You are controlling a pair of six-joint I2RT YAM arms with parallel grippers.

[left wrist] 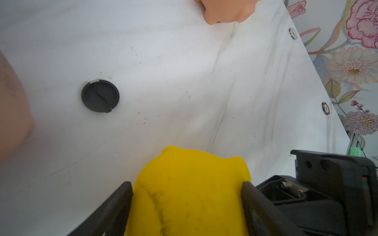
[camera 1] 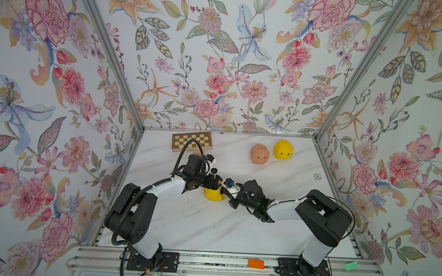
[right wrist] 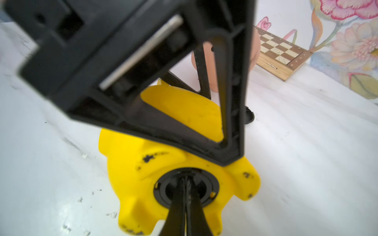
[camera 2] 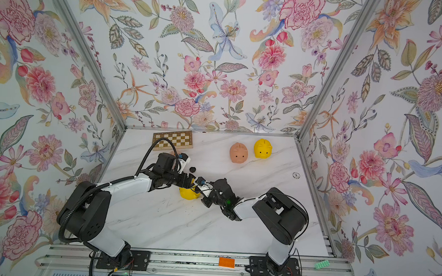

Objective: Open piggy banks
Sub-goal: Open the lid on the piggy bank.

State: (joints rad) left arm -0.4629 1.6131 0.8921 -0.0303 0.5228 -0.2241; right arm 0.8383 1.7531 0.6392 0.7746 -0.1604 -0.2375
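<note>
A yellow piggy bank point(camera 1: 213, 194) point(camera 2: 188, 194) lies mid-table with its belly turned toward the right arm. My left gripper point(left wrist: 187, 183) is shut on its body point(left wrist: 190, 200), one finger on each flank. My right gripper point(right wrist: 187, 180) is shut, its tips pinched on the middle ridge of the black plug point(right wrist: 206, 183) in that belly point(right wrist: 126, 163). A loose black plug point(camera 1: 214, 171) point(left wrist: 100, 96) lies on the table just beyond. A pink piggy bank point(camera 1: 260, 153) and a second yellow one point(camera 1: 283, 149) stand upright at the back right. Another pink one point(right wrist: 254, 47) is mostly hidden behind the left arm.
A checkered chessboard point(camera 1: 191, 141) point(right wrist: 280, 55) lies at the back left against the wall. A poker chip point(camera 1: 317, 176) point(left wrist: 293, 33) sits near the right edge, and a second chip point(left wrist: 325, 108) lies along that edge. An orange block point(camera 1: 256, 263) and a green one point(camera 1: 350, 266) rest on the front rail.
</note>
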